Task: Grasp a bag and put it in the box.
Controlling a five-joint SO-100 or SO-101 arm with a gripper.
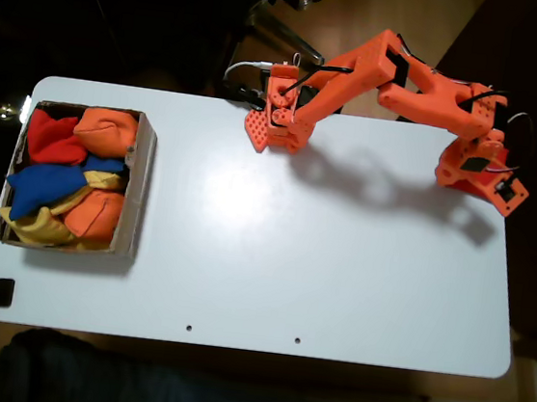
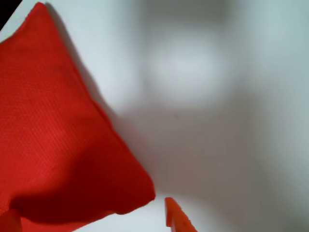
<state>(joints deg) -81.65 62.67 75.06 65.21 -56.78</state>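
- Your orange 3D-printed two-finger gripper (image 1: 260, 127) sits at the far edge of the white rectangular table (image 1: 339, 267), well right of centre in the fixed view.
- In the wrist view, the plump bright red fabric bean bag (image 2: 63, 140) lies on the table surface at the left, with an orange fingertip (image 2: 176, 217) at the bottom edge just beside its corner and another orange sliver at the bottom left.
- The fingers are open and are not pinching the bag.
- The shallow brown cardboard box (image 1: 140, 186) sits well apart, at the table's left end, already crowded with orange, blue, yellow and red bags.
- Risk: if only a corner is caught, the loose filling may shift and the bag may slip out during the carry.
- Risk: the box is nearly full, so a release at the near wall could leave the bag rolling back onto the table.
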